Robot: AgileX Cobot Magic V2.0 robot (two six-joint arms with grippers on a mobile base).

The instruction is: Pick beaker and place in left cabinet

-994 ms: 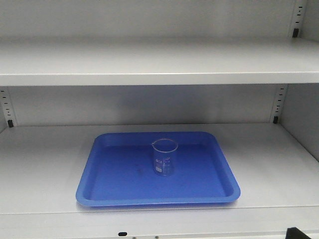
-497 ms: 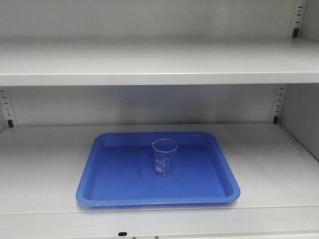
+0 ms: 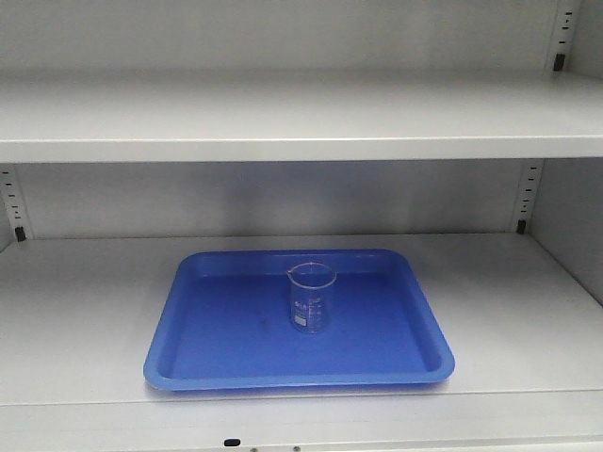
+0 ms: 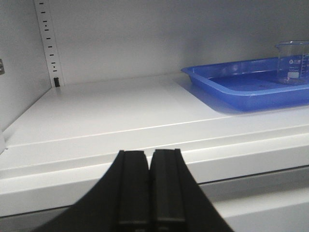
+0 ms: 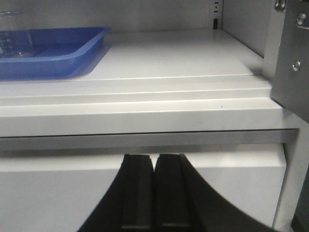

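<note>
Dark corner piece seen a second ago at the front view's lower right edge is no longer showing; beaker and tray are sitting unchanged.

The beaker point(image 3: 311, 297) is standing upright near the middle of the blue tray point(image 3: 217, 348), which is resting on the lower shelf point(image 3: 75, 320) of the left cabinet point(image 3: 283, 113); a second shelf is running across above it. The left gripper point(image 4: 150, 186) is hanging in front of the shelf edge, jaws pressed together and holding nothing, with the tray and beaker well off to its right. The right gripper point(image 5: 154, 191) is sitting below the shelf lip, jaws likewise closed and empty, the tray lying off to its left.
</note>
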